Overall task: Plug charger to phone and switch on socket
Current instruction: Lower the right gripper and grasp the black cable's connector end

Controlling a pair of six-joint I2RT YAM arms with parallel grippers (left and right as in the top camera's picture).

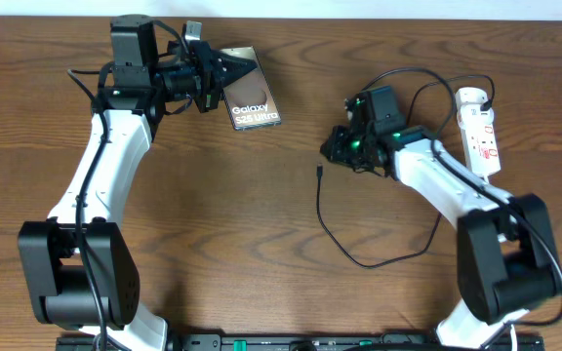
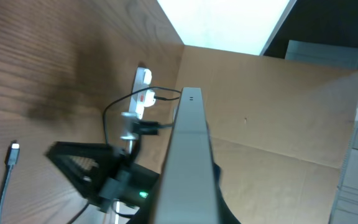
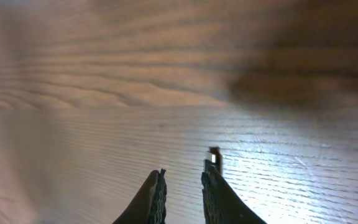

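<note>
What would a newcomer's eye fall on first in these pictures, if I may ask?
The bronze phone at the far side of the table, its edge gripped by the left fingers. Then the thin black charger cable looping across the middle, its tip close by the right fingers.

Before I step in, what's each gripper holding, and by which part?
Left gripper holds the phone by its top end; right gripper holds nothing; charger tip lies beside it.
</note>
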